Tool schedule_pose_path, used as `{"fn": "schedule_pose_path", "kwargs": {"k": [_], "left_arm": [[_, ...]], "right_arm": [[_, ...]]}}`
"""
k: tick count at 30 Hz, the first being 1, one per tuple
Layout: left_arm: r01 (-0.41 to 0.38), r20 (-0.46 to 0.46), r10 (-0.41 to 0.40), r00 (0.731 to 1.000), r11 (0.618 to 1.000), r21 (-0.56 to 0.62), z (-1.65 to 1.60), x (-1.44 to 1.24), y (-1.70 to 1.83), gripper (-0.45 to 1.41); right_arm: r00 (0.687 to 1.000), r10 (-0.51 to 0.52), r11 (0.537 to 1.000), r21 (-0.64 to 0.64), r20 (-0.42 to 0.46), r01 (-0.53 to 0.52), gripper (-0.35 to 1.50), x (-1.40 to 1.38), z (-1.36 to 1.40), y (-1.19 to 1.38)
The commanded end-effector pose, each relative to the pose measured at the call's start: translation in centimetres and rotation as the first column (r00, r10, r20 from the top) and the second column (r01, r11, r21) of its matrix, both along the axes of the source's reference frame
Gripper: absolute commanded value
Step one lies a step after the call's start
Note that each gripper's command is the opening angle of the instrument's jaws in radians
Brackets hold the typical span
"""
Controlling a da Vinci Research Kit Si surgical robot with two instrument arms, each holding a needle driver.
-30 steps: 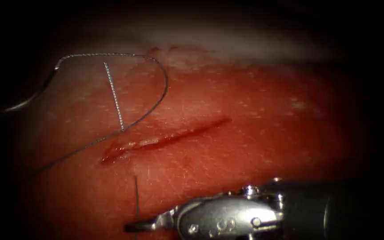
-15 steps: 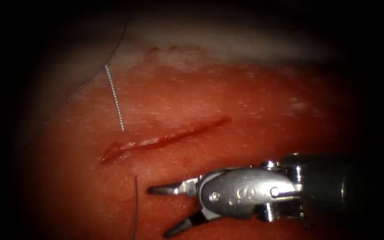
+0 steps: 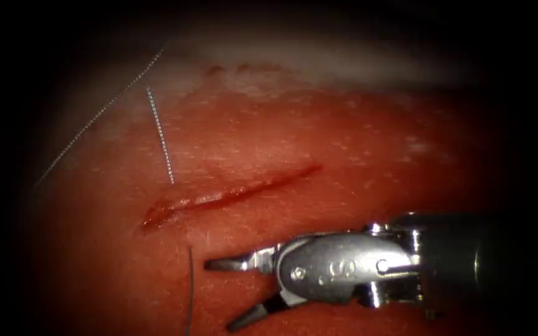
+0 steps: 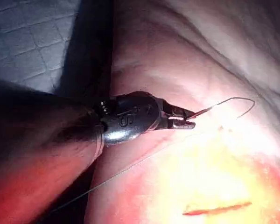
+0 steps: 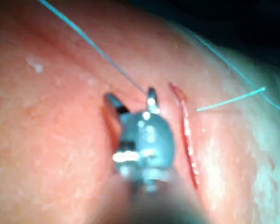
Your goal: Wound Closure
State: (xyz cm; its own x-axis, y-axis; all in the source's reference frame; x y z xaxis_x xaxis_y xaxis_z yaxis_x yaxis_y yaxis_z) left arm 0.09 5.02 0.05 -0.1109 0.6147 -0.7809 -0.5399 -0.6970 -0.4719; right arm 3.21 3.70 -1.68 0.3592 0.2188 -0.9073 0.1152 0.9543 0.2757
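Two tools out: needle (image 4: pixel 228 99) clamped near one end in left tool (image 4: pixel 189 119), off the tissue (image 3: pixel 375 155); right tool (image 3: pixel 218 295) spread wide, empty. Drawing thread (image 3: pixel 94 118) taut, earlier slack loop gone. Next probably calls for steady tension beside the cut (image 3: pixel 219 196).

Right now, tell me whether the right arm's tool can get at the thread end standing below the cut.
Probably yes. The right tool sits with jaws open and empty, below the cut, and the dark thread end stands just off its tips with bare tissue between. The left tool holds the needle elsewhere.
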Motion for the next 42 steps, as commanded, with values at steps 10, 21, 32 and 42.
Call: {"fn": "schedule_pose_path", "kwargs": {"k": [10,21,32,42], "left_arm": [[-0.055,-0.026,0.057,0.998,0.996,0.069,0.88,-0.37,-0.08,-0.35],[-0.116,0.002,0.117,0.993,0.985,0.128,1.30,-0.67,-0.29,-0.35],[-0.208,0.105,0.187,0.977,0.945,0.252,1.10,-0.76,-0.42,0.69],[-0.211,0.147,0.174,0.974,0.933,0.292,0.27,-0.60,-0.28,0.69]], "right_arm": [[1.000,-0.001,1.000,-0.001,0.000,0.001,1.23,0.07,0.07,-0.06],[1.000,0.000,1.000,-0.004,0.001,0.000,1.21,0.09,0.09,-0.08],[0.975,0.177,0.984,-0.050,0.133,-0.172,1.21,0.25,0.23,0.32],[0.867,0.404,0.850,0.231,0.290,-0.473,1.13,0.53,0.47,0.81]]}}
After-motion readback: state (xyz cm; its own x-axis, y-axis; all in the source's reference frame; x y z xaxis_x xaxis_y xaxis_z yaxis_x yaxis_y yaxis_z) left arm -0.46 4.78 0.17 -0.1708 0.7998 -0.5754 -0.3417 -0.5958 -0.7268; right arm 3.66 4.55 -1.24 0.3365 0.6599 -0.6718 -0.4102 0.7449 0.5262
